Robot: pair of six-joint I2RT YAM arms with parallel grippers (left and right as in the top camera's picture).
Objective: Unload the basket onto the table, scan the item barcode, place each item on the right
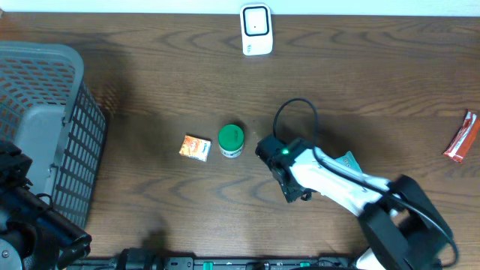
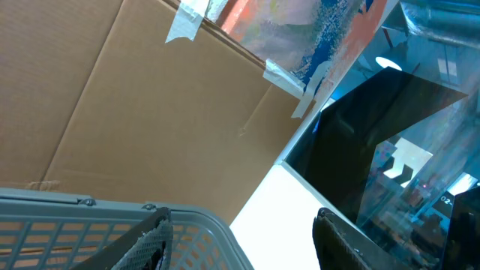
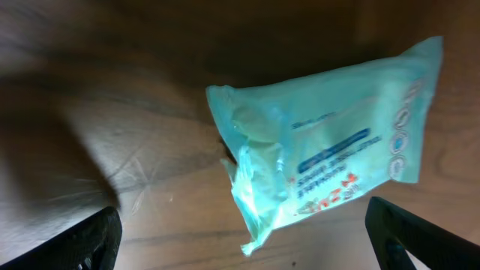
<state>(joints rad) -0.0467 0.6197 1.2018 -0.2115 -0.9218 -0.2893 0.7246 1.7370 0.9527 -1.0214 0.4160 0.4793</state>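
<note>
A teal plastic packet [image 3: 330, 161] with blue and red print lies flat on the wooden table, crumpled at its left end. My right gripper [image 3: 244, 229] hovers over it, open wide, with one dark finger on each side of the packet's lower corner and nothing held. From overhead, the packet [image 1: 349, 160] peeks out beside the right arm [image 1: 330, 176]. The white barcode scanner [image 1: 256, 30] stands at the table's far edge. My left gripper [image 2: 246, 225] is open and empty, aimed over the basket rim [image 2: 90, 206] toward a cardboard wall.
A grey mesh basket [image 1: 71, 112] fills the left side. A green-lidded jar [image 1: 231, 140] and a small orange packet [image 1: 196, 147] sit mid-table, left of the right arm. A red wrapper [image 1: 461, 136] lies at the right edge.
</note>
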